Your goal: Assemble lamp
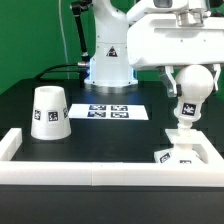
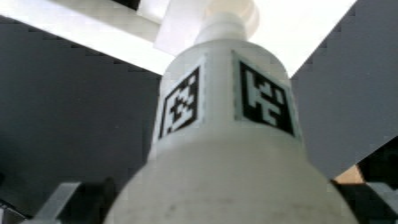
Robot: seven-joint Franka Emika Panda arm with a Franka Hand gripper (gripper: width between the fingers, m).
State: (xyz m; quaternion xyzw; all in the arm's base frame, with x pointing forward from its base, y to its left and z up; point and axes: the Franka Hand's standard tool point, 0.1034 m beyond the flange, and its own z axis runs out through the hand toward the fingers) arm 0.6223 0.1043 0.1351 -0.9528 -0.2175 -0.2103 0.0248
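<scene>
My gripper point(image 1: 191, 76) is shut on the round bulb point(image 1: 193, 86) at the exterior view's right and holds it upright, neck down. The tagged neck point(image 1: 185, 112) ends just over the small square base point(image 1: 180, 155), which sits inside the front right corner of the rails. I cannot tell whether they touch. In the wrist view the bulb point(image 2: 222, 120) fills the picture, with two tags on its neck, and my gripper point(image 2: 222, 216) grips its wide end. The cone shade point(image 1: 49, 112) stands upright on the table at the left.
The marker board point(image 1: 110, 112) lies flat in the middle, behind the shade. White rails point(image 1: 90, 170) edge the table's front and sides. The arm's white pedestal point(image 1: 108, 60) stands at the back.
</scene>
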